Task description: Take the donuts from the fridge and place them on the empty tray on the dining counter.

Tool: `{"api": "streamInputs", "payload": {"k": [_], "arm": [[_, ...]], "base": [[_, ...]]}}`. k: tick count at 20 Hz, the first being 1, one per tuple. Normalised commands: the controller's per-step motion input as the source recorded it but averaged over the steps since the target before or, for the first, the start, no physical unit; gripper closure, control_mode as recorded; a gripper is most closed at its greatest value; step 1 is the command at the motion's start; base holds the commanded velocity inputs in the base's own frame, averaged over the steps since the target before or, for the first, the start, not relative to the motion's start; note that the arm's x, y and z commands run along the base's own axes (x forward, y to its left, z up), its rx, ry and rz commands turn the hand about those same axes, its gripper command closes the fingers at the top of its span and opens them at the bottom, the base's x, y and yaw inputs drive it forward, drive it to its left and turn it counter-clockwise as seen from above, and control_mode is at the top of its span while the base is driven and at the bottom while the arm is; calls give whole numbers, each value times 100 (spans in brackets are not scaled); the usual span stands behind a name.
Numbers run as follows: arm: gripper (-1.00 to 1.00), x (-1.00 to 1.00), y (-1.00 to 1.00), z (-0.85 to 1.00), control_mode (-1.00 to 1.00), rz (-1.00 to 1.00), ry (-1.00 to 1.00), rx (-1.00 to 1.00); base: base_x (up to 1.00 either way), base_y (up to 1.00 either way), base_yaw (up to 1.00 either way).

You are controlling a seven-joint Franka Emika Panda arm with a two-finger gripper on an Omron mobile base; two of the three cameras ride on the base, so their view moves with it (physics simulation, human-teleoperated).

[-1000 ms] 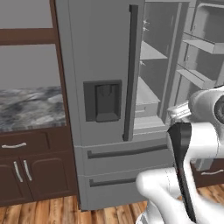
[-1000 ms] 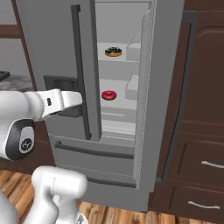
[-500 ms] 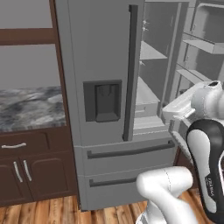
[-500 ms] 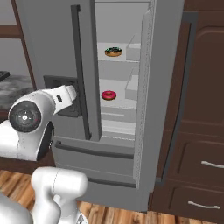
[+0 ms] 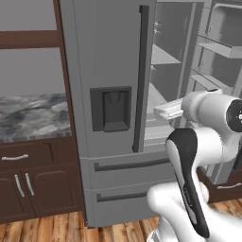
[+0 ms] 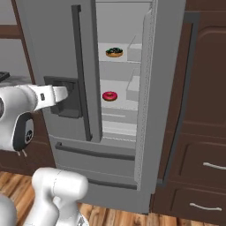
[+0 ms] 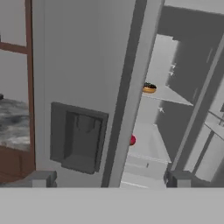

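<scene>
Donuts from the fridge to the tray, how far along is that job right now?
Done: the fridge right door stands open. In hand: nothing; the gripper faces the fridge with jaws open and empty. Left: both donuts are on their shelves, the chocolate donut above and the red donut below, so both pickups and the carry to the tray remain.

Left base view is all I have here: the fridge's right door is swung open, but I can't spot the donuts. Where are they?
Observer: The chocolate donut sits on an upper shelf inside the fridge.
Operator: And the red one?
Observer: The red donut lies one shelf lower, almost straight beneath the chocolate one.
Operator: Is the gripper ready to go in?
Observer: The gripper is open and empty, outside the fridge, aimed at the closed left door's edge by the dispenser; nothing is held.
</scene>
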Motion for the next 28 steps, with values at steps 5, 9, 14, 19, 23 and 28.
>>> {"api": "streamInputs", "payload": {"k": [5,9,14,19,23,28], "arm": [[-100,33,-2,0,-100,-6,18,21],[-100,59,0,-5,-100,6,9,0],[-100,74,0,-11,-100,1,6,0],[-100,84,0,-17,-100,0,0,0],[-100,94,0,-23,-100,0,0,0],[-100,98,0,-16,-100,0,1,0]], "base": [[0,0,0],[0,0,0],[0,0,0],[0,0,0],[0,0,0],[0,0,0]]}}
